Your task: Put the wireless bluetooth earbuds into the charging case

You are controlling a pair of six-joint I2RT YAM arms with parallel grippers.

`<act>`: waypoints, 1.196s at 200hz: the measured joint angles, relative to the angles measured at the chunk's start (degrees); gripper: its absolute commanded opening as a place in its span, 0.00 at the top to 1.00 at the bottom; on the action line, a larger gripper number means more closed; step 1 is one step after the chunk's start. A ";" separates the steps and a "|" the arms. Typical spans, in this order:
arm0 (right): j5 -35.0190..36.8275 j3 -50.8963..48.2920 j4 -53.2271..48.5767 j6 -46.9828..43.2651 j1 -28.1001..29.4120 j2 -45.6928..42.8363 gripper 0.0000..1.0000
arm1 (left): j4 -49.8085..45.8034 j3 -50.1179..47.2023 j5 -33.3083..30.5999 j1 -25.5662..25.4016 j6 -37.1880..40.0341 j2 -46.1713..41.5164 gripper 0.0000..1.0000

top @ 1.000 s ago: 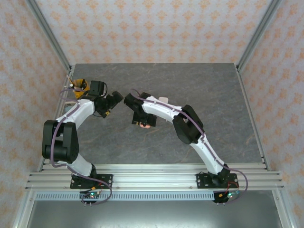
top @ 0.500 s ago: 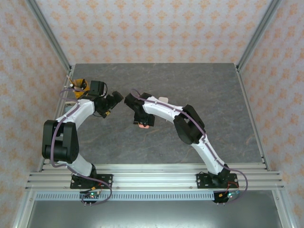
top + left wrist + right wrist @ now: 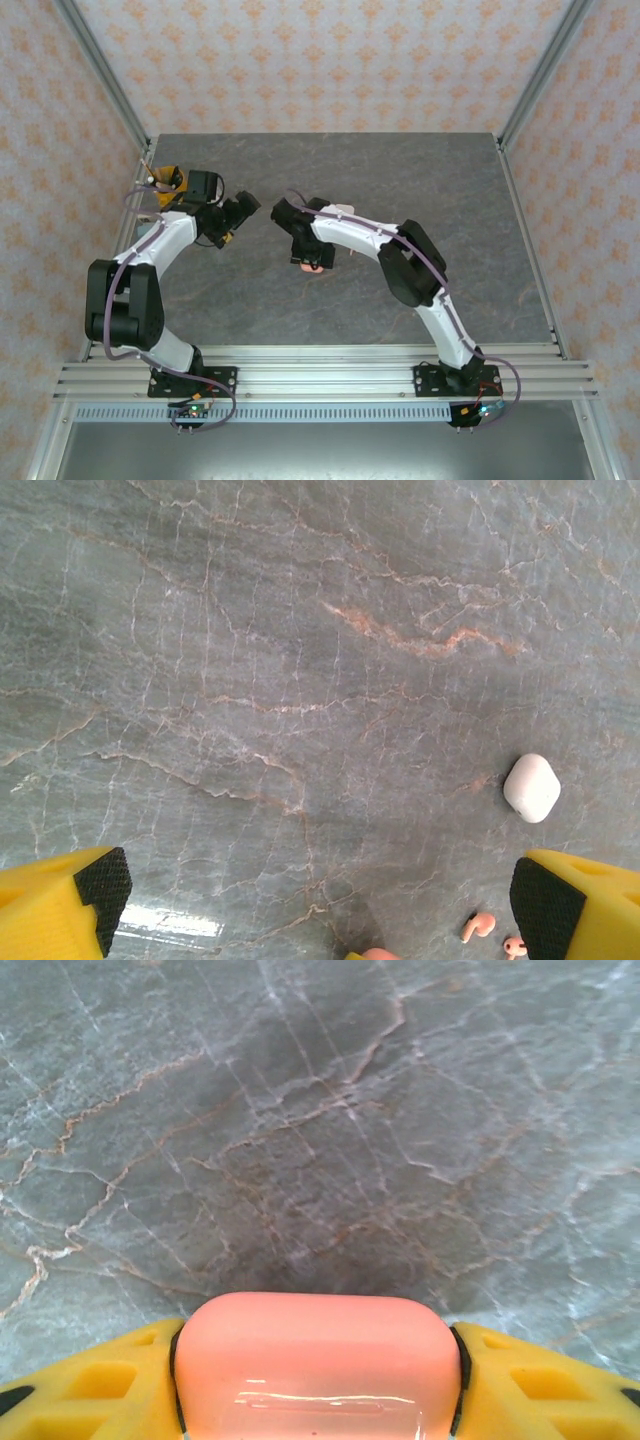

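Observation:
My right gripper (image 3: 315, 1380) is shut on a coral-pink charging case (image 3: 315, 1360), its closed rounded lid showing between the yellow fingers (image 3: 90, 1385). In the top view this case (image 3: 312, 264) hangs just over the table's middle left. My left gripper (image 3: 320, 910) stands open above bare marble, nothing between its pads, and sits at the left in the top view (image 3: 237, 213). A closed white case (image 3: 531, 787) lies ahead to its right. Two coral-pink earbuds (image 3: 478, 926) (image 3: 515, 946) lie close together beside its right finger. The white earbuds are out of view.
The grey marble tabletop (image 3: 420, 180) is walled by patterned panels and aluminium posts. A yellow-brown object (image 3: 165, 180) sits at the table's left edge behind the left arm. A white case (image 3: 346, 210) peeks from behind the right forearm.
The right arm has shifted a little to the right, carrying the coral-pink case with it. The left arm has hardly moved.

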 measured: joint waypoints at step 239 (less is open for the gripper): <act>-5.60 -14.43 17.73 13.94 -9.42 -11.74 0.43 | 50.95 -31.58 2.03 -22.95 -1.09 -4.48 0.08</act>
